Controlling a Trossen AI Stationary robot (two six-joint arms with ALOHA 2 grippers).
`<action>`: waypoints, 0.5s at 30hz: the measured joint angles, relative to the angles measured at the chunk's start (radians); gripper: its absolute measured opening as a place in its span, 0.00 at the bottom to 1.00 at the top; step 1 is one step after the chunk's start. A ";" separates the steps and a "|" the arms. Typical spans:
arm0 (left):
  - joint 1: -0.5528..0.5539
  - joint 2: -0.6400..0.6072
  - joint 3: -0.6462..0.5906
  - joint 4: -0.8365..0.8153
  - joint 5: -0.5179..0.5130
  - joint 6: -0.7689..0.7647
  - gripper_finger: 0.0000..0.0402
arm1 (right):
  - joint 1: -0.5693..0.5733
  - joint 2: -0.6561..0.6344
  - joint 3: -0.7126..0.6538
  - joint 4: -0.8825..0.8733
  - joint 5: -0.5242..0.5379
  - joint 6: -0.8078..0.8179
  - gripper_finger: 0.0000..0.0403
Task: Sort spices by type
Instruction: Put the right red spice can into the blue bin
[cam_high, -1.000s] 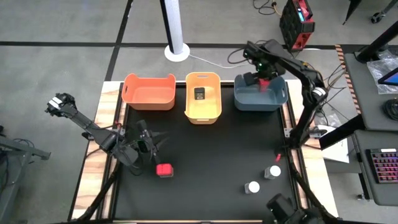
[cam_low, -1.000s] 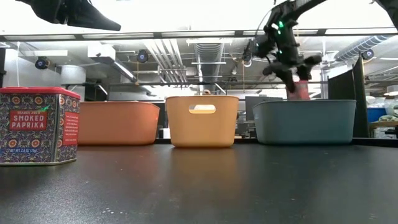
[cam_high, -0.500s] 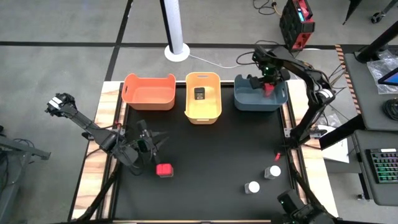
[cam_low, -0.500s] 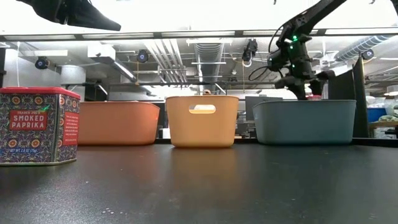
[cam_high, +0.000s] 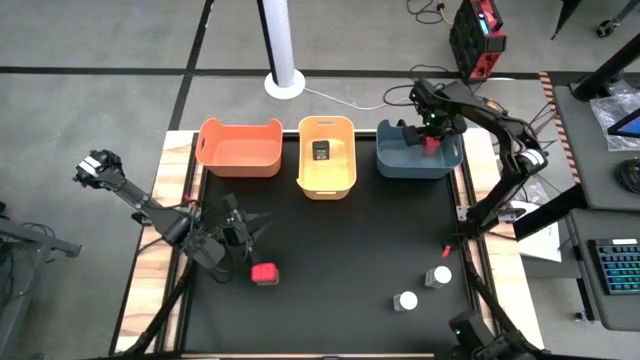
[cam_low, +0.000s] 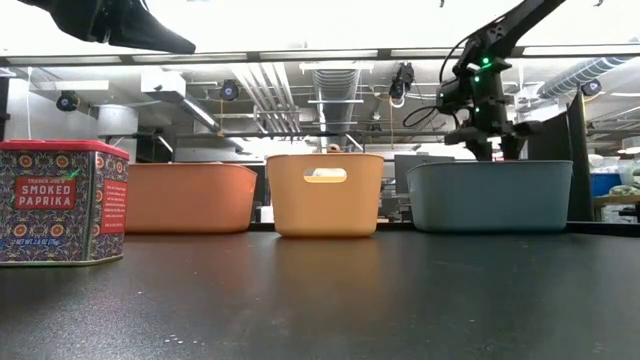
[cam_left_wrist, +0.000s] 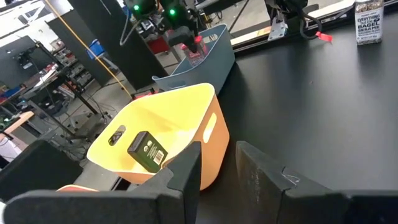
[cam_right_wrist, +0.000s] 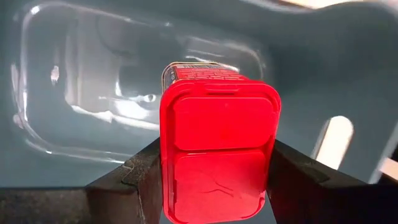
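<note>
The left gripper hovers near a red tin, fingers slightly parted, holding nothing. The right gripper clamps another red tin inside the blue bin; released high, it could topple.

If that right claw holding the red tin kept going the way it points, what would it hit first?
Probably the floor of the blue bin. The right gripper, shut on the red tin, points down into it, and nothing else shows beneath.
</note>
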 joint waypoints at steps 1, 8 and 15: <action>0.000 0.000 0.000 0.000 0.000 0.000 0.21 | 0.000 0.000 -0.010 0.009 0.000 0.000 0.51; 0.000 -0.002 0.000 0.000 0.000 0.005 0.21 | 0.000 0.010 -0.028 0.036 0.000 0.015 0.51; 0.000 -0.002 0.000 0.000 0.000 0.015 0.21 | 0.000 0.036 -0.032 0.030 -0.002 0.021 0.51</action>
